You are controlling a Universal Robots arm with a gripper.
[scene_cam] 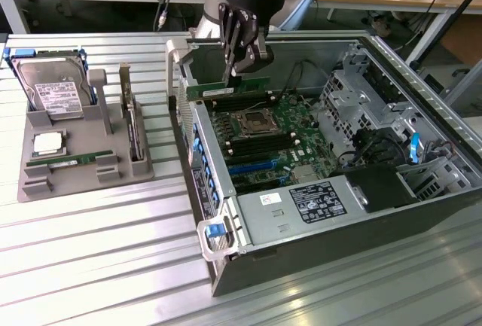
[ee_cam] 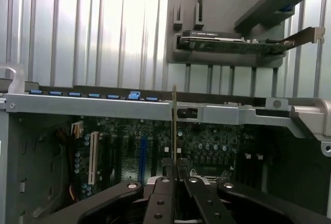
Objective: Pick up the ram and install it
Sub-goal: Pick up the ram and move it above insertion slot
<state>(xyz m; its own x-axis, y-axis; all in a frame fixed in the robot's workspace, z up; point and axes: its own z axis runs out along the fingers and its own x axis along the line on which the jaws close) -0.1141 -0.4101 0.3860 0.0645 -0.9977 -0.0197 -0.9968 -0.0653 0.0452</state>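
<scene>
Gripper (scene_cam: 236,70) clamps ram (scene_cam: 226,89) edge-down above the motherboard (scene_cam: 263,126), near the case wall (scene_cam: 185,119)

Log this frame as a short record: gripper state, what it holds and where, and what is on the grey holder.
gripper: shut on the ram
ram: held on edge, long side level, over the far end of the motherboard
slot contact: cannot tell
computer case: side open, lying on the slatted table
grey holder: at the exterior view's left, apart from the case
on holder: second ram stick lying in its groove; hard drive; expansion card standing on edge
</scene>
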